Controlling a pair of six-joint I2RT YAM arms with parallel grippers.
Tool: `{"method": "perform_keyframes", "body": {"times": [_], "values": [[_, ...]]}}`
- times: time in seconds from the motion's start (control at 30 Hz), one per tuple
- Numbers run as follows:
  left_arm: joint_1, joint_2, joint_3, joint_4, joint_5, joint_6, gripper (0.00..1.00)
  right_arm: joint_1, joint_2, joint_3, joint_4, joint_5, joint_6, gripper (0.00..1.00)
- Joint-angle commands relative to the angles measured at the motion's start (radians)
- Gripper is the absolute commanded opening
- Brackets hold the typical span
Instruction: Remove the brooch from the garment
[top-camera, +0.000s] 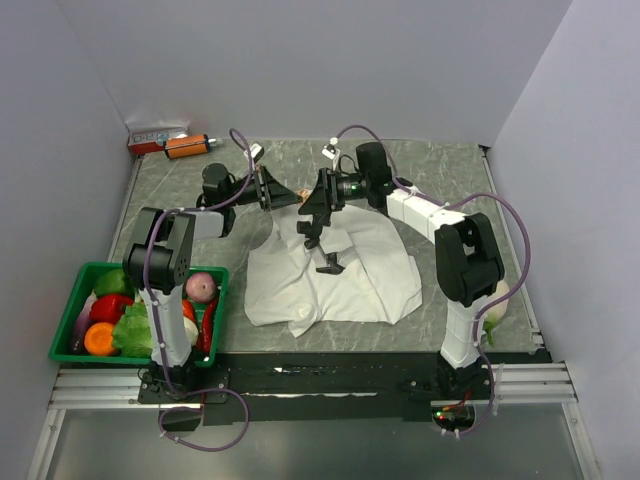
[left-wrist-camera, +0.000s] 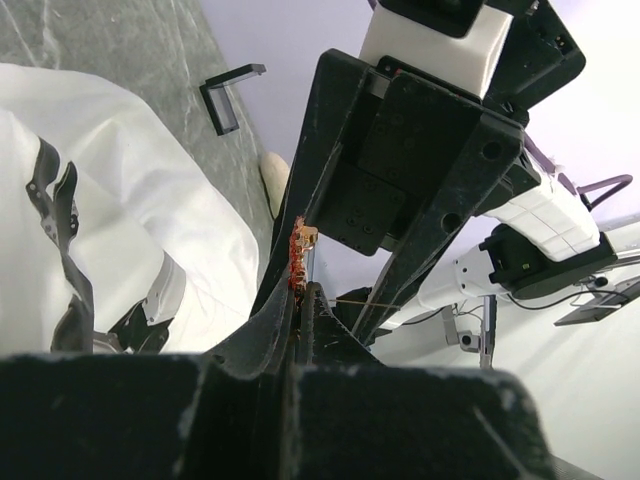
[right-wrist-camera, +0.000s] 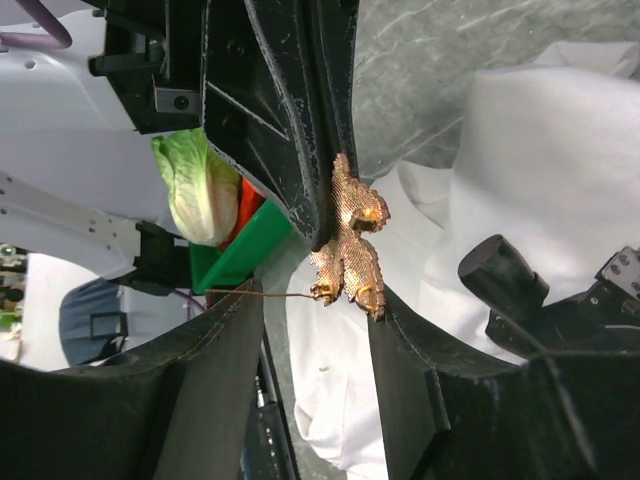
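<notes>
While the white shirt (top-camera: 340, 275) lies rumpled mid-way across the grey marbled desk (top-camera: 450, 170), boxed in by plain pale walls (top-camera: 350, 60), the left end effector (left-wrist-camera: 300, 295) pinches the brooch (right-wrist-camera: 348, 240) up off the cloth near the far edge. The right end effector (right-wrist-camera: 320, 292) is spread around it. A green basket (top-camera: 90, 270) fills the near left corner.

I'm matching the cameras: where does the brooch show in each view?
Top external: brooch centre-back, past the far edge of the garment.
Left wrist: brooch at centre, garment to its left.
Right wrist: brooch at centre, garment to its right.
Shared landmark: the white garment.
</notes>
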Motion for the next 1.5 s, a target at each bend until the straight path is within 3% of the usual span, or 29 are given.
{"method": "perform_keyframes", "body": {"times": [0.0,1.0,1.47], "values": [[-0.006,0.007,0.027,0.064,-0.004,-0.011,0.01,-0.016,-0.047,0.001,0.074,-0.051,0.038,0.53],[-0.037,-0.009,0.042,0.201,0.065,-0.037,0.01,-0.054,0.001,0.062,-0.139,0.164,-0.022,0.54],[-0.046,-0.01,0.028,0.319,0.119,-0.066,0.01,-0.083,0.005,0.027,-0.143,0.161,-0.011,0.55]]}}
